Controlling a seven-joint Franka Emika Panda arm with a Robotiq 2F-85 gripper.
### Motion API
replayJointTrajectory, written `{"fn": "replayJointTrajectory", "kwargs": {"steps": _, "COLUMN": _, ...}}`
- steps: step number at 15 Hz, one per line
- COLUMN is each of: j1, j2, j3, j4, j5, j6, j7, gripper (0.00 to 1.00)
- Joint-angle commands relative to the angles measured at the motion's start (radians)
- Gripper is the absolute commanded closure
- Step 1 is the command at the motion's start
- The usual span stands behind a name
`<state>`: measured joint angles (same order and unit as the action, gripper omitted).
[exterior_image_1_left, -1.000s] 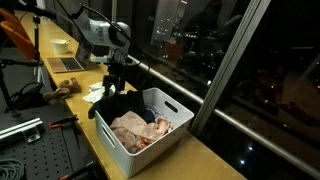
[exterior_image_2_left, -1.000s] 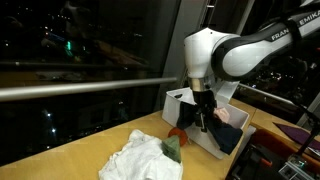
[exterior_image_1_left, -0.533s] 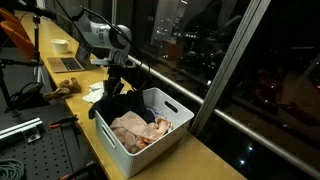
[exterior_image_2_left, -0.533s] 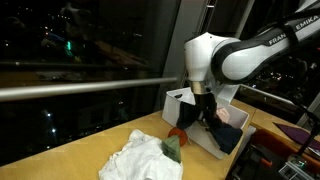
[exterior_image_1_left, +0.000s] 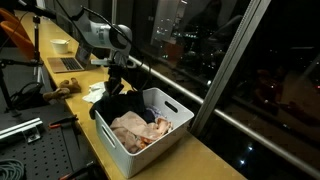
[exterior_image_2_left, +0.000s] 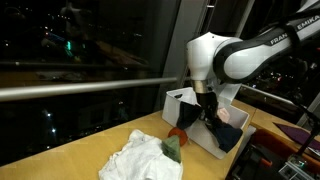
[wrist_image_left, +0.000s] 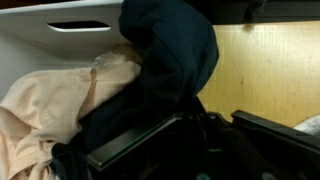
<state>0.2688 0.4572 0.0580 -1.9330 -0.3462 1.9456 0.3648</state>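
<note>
Left of centre in an exterior view, the gripper (exterior_image_1_left: 117, 85) was clamped shut on the dark garment (wrist_image_left: 175, 55). Gripped by one fold, it hung slack over the bin's (exterior_image_1_left: 172, 103) rim, beside pale clothes (wrist_image_left: 55, 100).

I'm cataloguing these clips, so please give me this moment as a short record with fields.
Setting: wooden table beside a dark window
Arm end: pincer shut, low at the bin's near rim
Held: dark garment, apparently pinched, draped over that rim
Container: white bin, standing on the table
Inside it: pale pink garment, crumpled
Also on the table: white cloth pile, apart from the bin
</note>
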Motion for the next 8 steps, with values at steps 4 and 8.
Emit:
{"fn": "replayJointTrajectory", "kwargs": {"steps": 4, "j1": 0.004, "j2": -0.305, "j3": 0.009, "j4": -0.079, "j5": -0.074, "j6": -0.041, "j7": 0.009, "gripper": 1.0}}
{"fn": "replayJointTrajectory", "kwargs": {"steps": 8, "j1": -0.062, "j2": -0.47, "j3": 0.006, "j4": -0.088, "j5": -0.106, "j6": -0.111, "j7": -0.032, "gripper": 1.0}}
